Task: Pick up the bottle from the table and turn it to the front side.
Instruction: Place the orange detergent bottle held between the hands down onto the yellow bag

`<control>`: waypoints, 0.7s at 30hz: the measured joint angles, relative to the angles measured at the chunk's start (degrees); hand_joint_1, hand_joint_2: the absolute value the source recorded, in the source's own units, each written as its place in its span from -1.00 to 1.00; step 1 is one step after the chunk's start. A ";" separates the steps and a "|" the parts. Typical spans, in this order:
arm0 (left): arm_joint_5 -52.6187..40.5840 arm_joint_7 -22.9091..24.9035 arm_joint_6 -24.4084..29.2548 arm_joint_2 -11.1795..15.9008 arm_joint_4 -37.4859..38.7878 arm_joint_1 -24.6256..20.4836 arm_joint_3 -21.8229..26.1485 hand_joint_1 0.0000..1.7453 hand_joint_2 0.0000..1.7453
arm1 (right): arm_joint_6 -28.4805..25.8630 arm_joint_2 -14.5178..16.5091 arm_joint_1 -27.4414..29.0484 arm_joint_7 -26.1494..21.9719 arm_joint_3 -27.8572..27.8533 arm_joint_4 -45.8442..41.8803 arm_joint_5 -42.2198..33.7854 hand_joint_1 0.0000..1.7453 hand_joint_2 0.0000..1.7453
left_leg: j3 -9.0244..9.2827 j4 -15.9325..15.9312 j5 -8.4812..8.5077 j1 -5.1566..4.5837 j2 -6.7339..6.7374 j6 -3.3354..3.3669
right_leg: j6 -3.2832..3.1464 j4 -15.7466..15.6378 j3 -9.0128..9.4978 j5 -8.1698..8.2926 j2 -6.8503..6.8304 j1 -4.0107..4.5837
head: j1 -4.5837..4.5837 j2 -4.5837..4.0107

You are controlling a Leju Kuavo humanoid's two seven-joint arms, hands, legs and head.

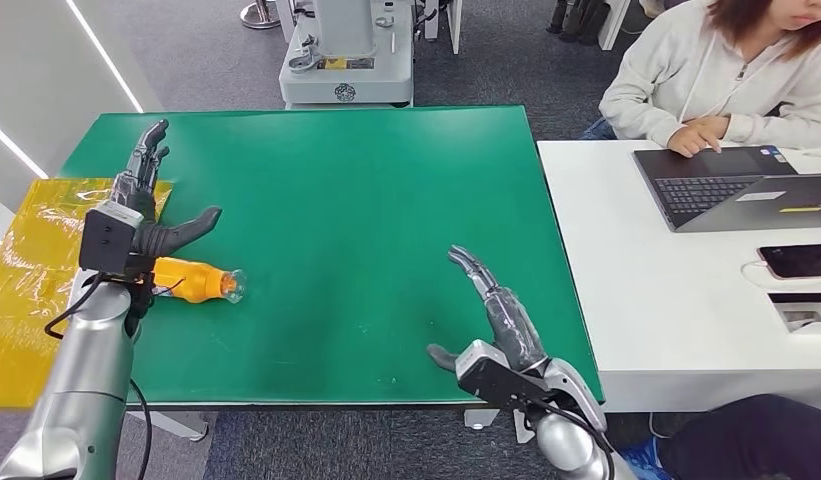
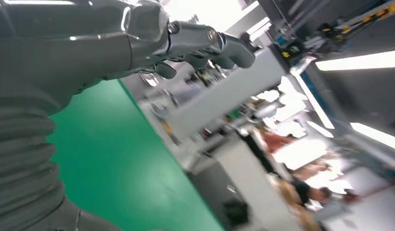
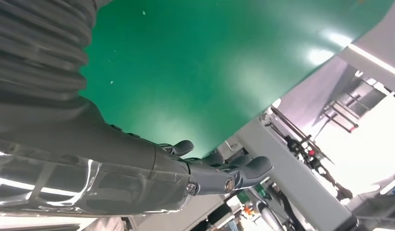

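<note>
silver left arm: raised, dark many-fingered left hand [image 1: 146,195] spread, fingers apart, holding nothing | silver right arm: raised, dark many-fingered right hand [image 1: 496,315] spread flat, fingers extended, holding nothing

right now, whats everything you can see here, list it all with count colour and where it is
orange plastic bottle with clear cap: one, orange, lying on its side at the green table's left edge, just below the left robot hand
green-topped table: one, green, centre of the head view
yellow plastic sheet: one, yellow, left of the green table
white desk: one, white, right of the green table
dark open laptop: one, dark grey, on the white desk
black phone: one, black, on the white desk near the laptop
grey machine base: one, light grey, on the floor beyond the table
person in a pale hoodie: one, seated at the laptop
left robot hand: one, dark grey, open above the bottle
right robot hand: one, dark grey, open over the table's near right
</note>
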 joint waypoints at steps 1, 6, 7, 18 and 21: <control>1.97 0.28 -1.92 -0.19 -0.81 0.27 0.00 -1.00 1.00 | -0.39 0.04 0.13 -0.39 -0.34 -0.33 -0.34 -1.00 1.00 | 0.00 0.00 0.00 0.00 0.00 0.00 | 0.00 0.00 0.00 0.00 0.00 0.00 | 0.00 0.00; 7.85 1.04 -7.07 -1.90 -3.40 2.51 -0.05 -1.00 1.00 | -1.75 0.37 1.02 -2.02 -2.64 -2.98 -2.75 -1.00 1.00 | 0.00 0.00 0.00 -0.01 0.00 0.00 | 0.00 -0.02 0.00 0.00 0.00 -0.01 | 0.01 0.00; 8.14 1.04 -7.21 -2.32 -3.68 3.02 -0.10 -1.00 1.00 | -1.92 0.41 1.20 -2.19 -3.17 -3.61 -3.10 -1.00 1.00 | 0.00 0.00 -0.01 -0.01 0.00 0.00 | 0.00 -0.03 0.00 0.00 0.00 -0.01 | 0.01 0.00; 11.83 1.12 -7.04 -3.81 -4.88 6.72 -0.24 -1.00 1.00 | -2.82 0.44 3.21 -4.51 -7.94 -10.23 -6.26 -1.00 1.00 | 0.01 -0.01 0.00 0.00 0.01 0.00 | 0.00 -0.01 0.00 0.00 0.01 0.00 | -0.01 0.00; 13.11 1.14 -7.34 -3.89 -5.48 8.06 -0.24 -1.00 1.00 | -2.79 0.45 3.91 -5.01 -8.70 -11.54 -7.09 -1.00 1.00 | 0.00 -0.01 -0.01 0.00 0.01 0.00 | 0.00 -0.02 0.00 0.00 0.01 0.00 | 0.00 0.00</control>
